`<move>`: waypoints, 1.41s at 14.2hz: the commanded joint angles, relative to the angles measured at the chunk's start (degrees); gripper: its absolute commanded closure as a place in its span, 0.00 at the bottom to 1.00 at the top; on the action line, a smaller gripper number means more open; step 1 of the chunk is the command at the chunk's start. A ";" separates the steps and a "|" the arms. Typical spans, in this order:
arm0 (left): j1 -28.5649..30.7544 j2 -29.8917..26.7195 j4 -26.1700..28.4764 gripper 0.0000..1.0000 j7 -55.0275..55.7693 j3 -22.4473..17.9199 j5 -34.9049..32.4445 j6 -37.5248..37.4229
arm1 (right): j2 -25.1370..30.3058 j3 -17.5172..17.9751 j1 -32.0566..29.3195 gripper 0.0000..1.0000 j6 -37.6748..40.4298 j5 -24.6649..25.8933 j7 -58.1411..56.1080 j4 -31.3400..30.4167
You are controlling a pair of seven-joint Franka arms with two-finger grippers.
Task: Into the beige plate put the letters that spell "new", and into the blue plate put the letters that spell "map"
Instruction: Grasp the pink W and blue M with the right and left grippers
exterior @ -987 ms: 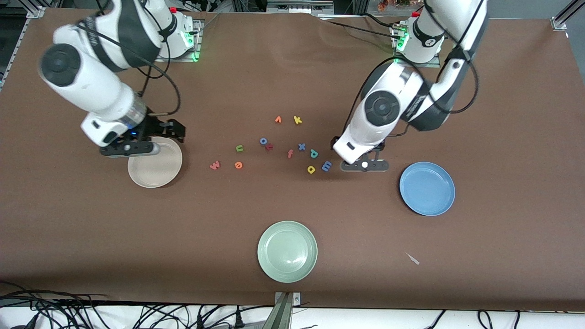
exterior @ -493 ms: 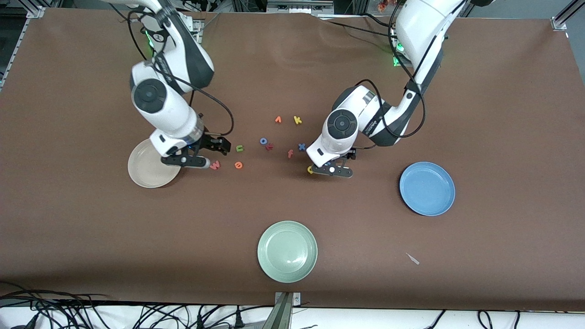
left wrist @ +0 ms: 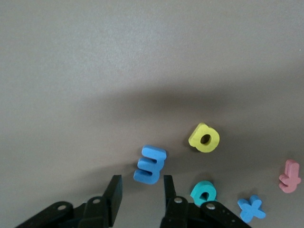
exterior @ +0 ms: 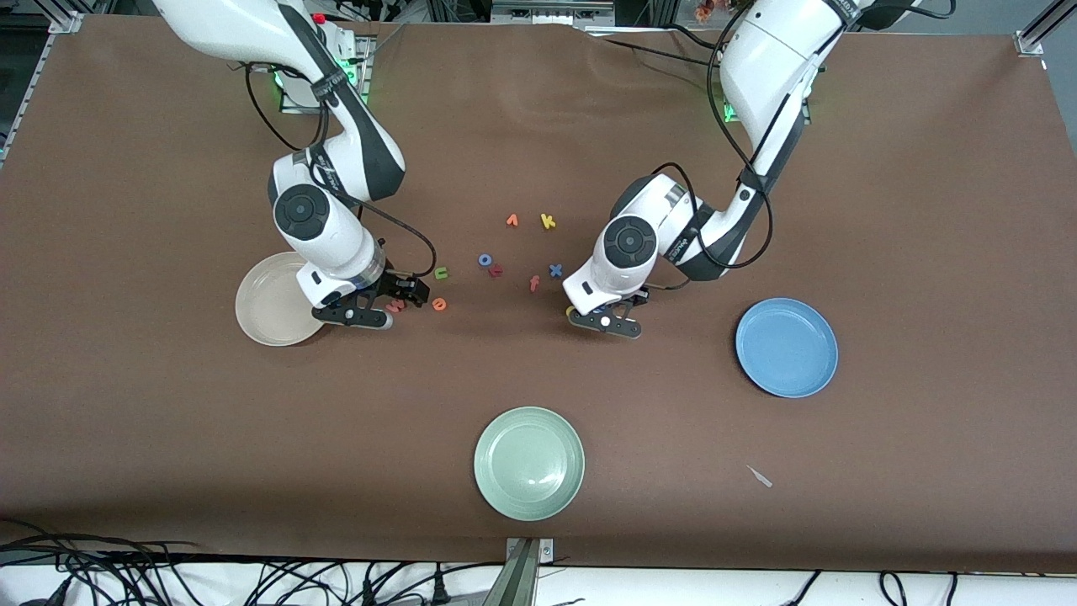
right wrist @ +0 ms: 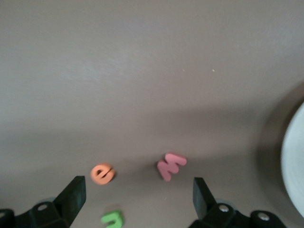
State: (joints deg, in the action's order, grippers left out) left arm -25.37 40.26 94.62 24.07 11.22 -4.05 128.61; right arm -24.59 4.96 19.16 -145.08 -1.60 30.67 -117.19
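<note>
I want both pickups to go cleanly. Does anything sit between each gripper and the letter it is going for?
Nothing visible does. The left gripper has the light blue m just ahead of its fingers; the teal p lies beside one finger. The right gripper stands open well above the pink w.

A robotics lab: two white arms (exterior: 336,210) bolted to a brown-covered surface (exterior: 168,421), aluminium framing (exterior: 1039,34) at its corners, loose cables (exterior: 126,572) along the edge.

2 glossy white arms, black joint bands, looping black cables, black two-finger grippers, green-lit bases.
</note>
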 commanded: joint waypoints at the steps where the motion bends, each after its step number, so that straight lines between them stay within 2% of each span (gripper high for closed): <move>1: -0.12 1.66 -1.19 0.58 -1.48 -0.15 -1.31 1.64 | 0.69 -0.38 -0.09 0.00 -3.71 0.98 1.58 -3.66; 5: -0.03 2.45 -1.10 0.57 -1.48 -0.15 -4.12 3.05 | -1.07 -0.56 -0.09 0.00 -4.59 0.98 2.38 -3.66; 11: -0.29 3.33 -1.10 0.56 -1.39 -0.15 -4.12 4.11 | -3.97 -1.26 0.52 0.02 -7.32 1.42 3.26 -3.57; 14: -0.38 3.42 -1.10 0.57 -1.39 -0.15 -4.12 4.20 | -3.89 -1.35 0.70 0.12 -7.32 1.51 3.26 -3.57; 17: -0.38 3.07 -1.10 0.46 -0.69 0.12 -3.95 3.93 | -3.97 -1.44 0.79 0.24 -7.32 1.69 3.26 -3.57; 20: -0.73 2.98 -1.01 0.46 -0.69 0.12 -3.60 3.76 | -4.24 -1.44 0.79 0.36 -7.32 2.65 3.26 -3.57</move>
State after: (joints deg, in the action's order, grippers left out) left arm -25.50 42.51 94.58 23.20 11.36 -6.55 132.25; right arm -28.89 3.97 19.41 -151.61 -0.29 32.75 -120.31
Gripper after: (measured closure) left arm 0.458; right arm 0.273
